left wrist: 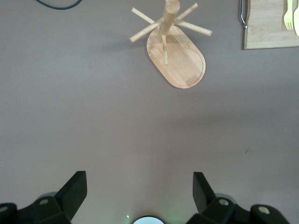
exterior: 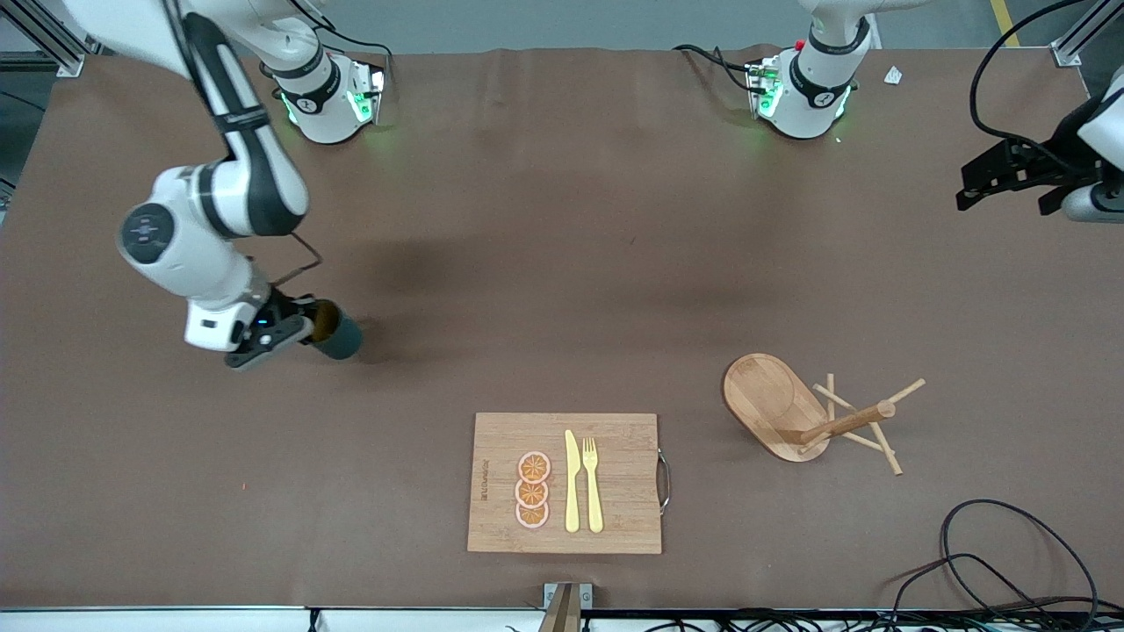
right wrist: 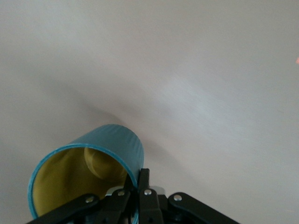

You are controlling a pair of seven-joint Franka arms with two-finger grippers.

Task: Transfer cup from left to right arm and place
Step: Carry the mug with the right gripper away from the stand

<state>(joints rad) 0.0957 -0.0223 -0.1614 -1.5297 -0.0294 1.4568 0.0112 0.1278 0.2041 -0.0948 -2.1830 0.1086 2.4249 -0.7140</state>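
The dark teal cup (exterior: 338,333) with a mustard-yellow inside is upright, well above the brown table toward the right arm's end. My right gripper (exterior: 299,332) is shut on its rim. In the right wrist view the cup (right wrist: 100,161) shows its yellow inside, with one finger inside the rim and one outside, at my right gripper (right wrist: 139,184). My left gripper (exterior: 1001,180) is open and empty, high over the table's edge at the left arm's end. In the left wrist view my left gripper (left wrist: 140,189) has its jaws spread wide over bare table.
A wooden mug tree (exterior: 803,412) stands upright on the table, also in the left wrist view (left wrist: 175,51). A bamboo cutting board (exterior: 566,483) holds orange slices, a yellow knife and a fork. Black cables (exterior: 1010,562) lie at the table's near corner.
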